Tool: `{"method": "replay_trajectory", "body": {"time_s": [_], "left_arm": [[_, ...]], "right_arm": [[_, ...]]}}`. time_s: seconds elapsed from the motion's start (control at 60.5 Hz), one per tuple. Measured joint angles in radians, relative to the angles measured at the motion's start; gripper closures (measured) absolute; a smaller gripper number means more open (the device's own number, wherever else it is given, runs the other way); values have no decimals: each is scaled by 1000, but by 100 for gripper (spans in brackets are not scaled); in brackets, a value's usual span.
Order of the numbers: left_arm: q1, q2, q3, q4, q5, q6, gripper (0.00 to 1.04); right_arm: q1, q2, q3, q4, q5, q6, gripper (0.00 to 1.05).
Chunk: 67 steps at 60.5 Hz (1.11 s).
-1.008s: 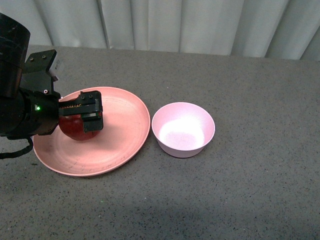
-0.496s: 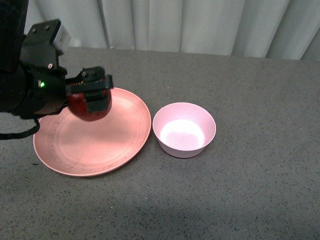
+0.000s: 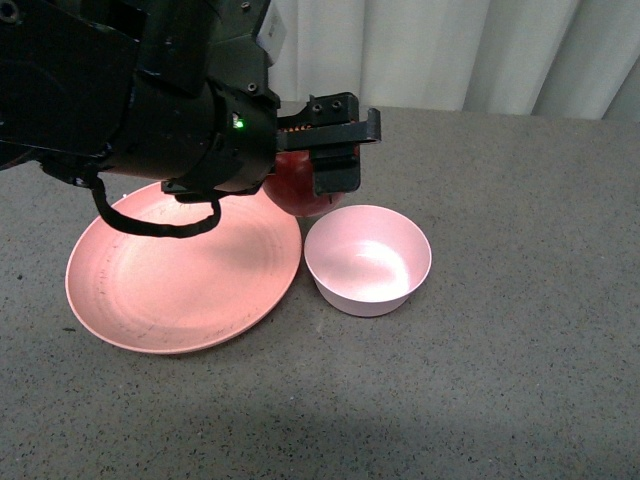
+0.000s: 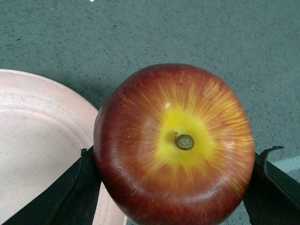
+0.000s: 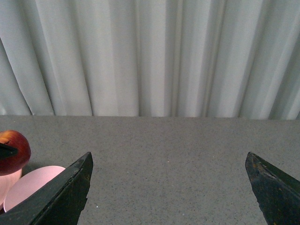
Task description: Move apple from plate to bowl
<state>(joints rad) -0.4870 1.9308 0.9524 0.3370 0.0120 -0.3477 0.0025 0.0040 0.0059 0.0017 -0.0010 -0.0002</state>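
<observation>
My left gripper [image 3: 325, 165] is shut on the dark-red apple [image 3: 293, 187] and holds it in the air, above the gap between the plate's right rim and the bowl's far-left rim. The left wrist view shows the apple [image 4: 174, 143] stem-up between both fingers, with the plate [image 4: 37, 140] below it. The salmon-pink plate [image 3: 170, 275] lies bare on the table. The pale pink bowl [image 3: 367, 258] stands right of it and holds nothing. My right gripper [image 5: 168, 187] is open and holds nothing; its view shows the apple [image 5: 13, 151] and the bowl [image 5: 33, 185] far off.
The grey speckled table [image 3: 500, 350] stretches around both dishes. A pale pleated curtain [image 3: 450, 50] hangs behind the table's far edge. My bulky left arm [image 3: 130, 90] hides the far-left part of the table.
My left gripper lifted the apple off the plate and carried it up and to the right, toward the bowl. The plate and bowl stayed put.
</observation>
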Motion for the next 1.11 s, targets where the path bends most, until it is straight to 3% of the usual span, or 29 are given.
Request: {"method": "replay_trajectory", "body": {"time_s": [0.413, 1.024, 1.107], "left_arm": [[-108, 71, 8, -2, 32, -22, 31], [-122, 149, 54, -6, -10, 3, 31], [-122, 149, 54, -6, -11, 4, 20]], "right_arm": [[0, 0, 0, 0, 0, 0, 9], [0, 0, 0, 0, 0, 0, 9], [0, 0, 0, 0, 0, 0, 9]]}}
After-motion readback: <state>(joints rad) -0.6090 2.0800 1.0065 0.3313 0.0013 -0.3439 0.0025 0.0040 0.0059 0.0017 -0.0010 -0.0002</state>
